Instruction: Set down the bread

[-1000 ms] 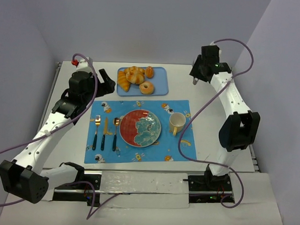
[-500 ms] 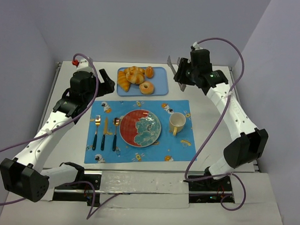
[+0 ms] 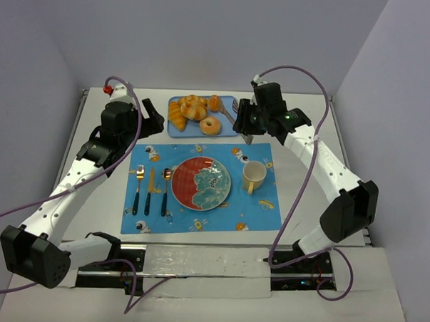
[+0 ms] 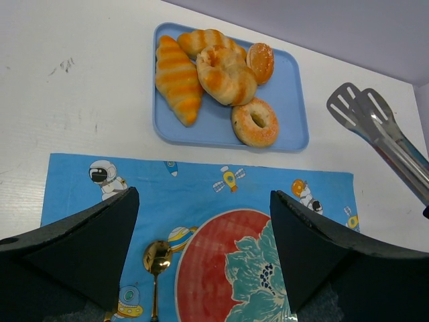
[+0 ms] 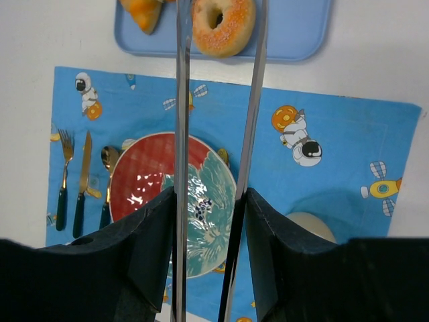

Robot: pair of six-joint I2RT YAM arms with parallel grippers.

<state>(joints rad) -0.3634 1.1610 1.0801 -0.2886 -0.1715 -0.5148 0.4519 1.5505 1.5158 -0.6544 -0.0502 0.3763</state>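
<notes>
Resting pose of the bread [image 4: 255, 122]: flat on the blue tray [image 4: 289, 107], hole facing up. I read the ring as nearly round, so no long axis or heading stands out.
Bread location: near-right part of the tray, close to the edge that faces the placemat [image 3: 219, 222], just beside the twisted roll [image 4: 224, 74].
Other tray contents: a croissant [image 4: 178, 79] at the left and a small round bun [image 4: 260, 62] at the far side.
Right gripper [image 5: 209, 201]: fingers pressed onto the handles of the tongs [image 5: 181, 100].
Tongs: the two arms are spread. In my right wrist view they run up either side of the bread. The left wrist view puts the tips by the tray's right edge, apart from the bread. I cannot tell their height.
Left gripper [image 4: 204, 194]: fingers spread wide, holding nothing, above the far part of the placemat.
Change over the last second: the right arm has swung in from the table's far right corner to the tray's right side. The left arm and the bread are as before.
Open room: bare tray surface shows to the right of the bread, and white table [image 3: 300, 179] lies beyond that edge.
Placemat layout: plate [image 3: 182, 175] at centre, yellow cup [image 3: 253, 175] to its right, cutlery [image 3: 149, 190] to its left.
</notes>
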